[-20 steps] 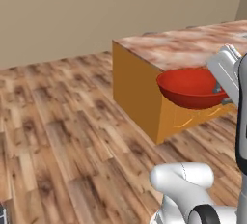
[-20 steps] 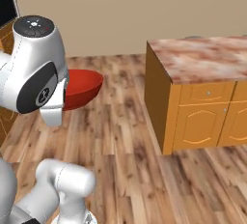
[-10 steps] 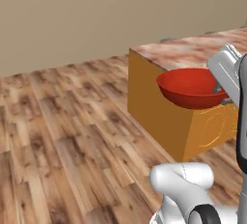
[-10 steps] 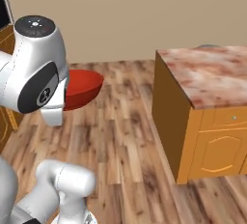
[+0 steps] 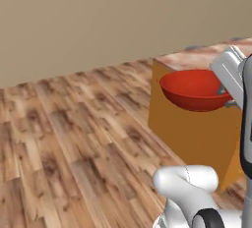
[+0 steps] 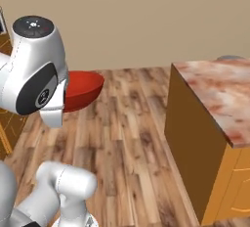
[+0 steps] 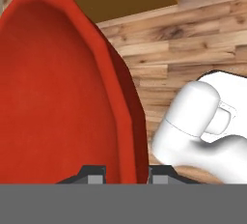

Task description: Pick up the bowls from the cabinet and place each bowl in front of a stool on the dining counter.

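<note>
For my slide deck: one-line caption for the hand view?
Gripper shut on the rim of the red bowl, carried above the wood floor.

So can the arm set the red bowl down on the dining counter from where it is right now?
Probably not yet. The claw is shut on the red bowl, but open wood floor separates it from the dining counter in the right base view.

Floor [image 5: 74, 138]: wood-look planks, mixed brown tones with a strong grain, running toward the far wall. Wall [image 5: 98, 20]: plain beige, unbroken, meeting the floor in a straight line. Light even and diffuse, no hard shadows on the floor. Orange-brown cabinetry [image 6: 7, 128] stands on the floor near the wall.
</note>
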Available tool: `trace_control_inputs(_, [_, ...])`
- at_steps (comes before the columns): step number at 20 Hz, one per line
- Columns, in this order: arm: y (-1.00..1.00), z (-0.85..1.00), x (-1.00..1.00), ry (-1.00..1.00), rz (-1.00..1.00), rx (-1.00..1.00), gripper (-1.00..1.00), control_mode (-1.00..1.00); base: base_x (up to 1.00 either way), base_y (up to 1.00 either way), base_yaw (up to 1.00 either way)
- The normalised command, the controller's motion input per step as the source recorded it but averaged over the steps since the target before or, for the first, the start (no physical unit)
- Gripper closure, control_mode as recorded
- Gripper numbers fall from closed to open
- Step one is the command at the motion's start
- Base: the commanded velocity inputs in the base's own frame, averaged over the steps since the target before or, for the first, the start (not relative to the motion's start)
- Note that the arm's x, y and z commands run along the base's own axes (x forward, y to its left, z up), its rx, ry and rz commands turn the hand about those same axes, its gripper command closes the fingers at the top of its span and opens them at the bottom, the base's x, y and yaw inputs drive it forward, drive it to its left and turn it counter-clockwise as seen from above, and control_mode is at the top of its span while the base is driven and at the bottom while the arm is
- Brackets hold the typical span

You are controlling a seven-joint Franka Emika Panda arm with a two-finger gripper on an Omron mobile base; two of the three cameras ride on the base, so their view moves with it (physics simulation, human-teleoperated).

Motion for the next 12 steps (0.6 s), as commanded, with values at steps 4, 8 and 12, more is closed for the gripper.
trace_control_inputs(4, [0.00, 0.00, 0.00, 0.00, 0.00, 0.00, 1.00, 1.00, 1.00, 0.75, -0.14])
trace_control_inputs(8, [0.00, 0.00, 0.00, 0.00, 0.00, 0.00, 1.00, 1.00, 1.00, 0.86, -0.22])
trace_control_inputs(12, [0.00, 0.00, 0.00, 0.00, 0.00, 0.00, 1.00, 1.00, 1.00, 0.93, -0.24])
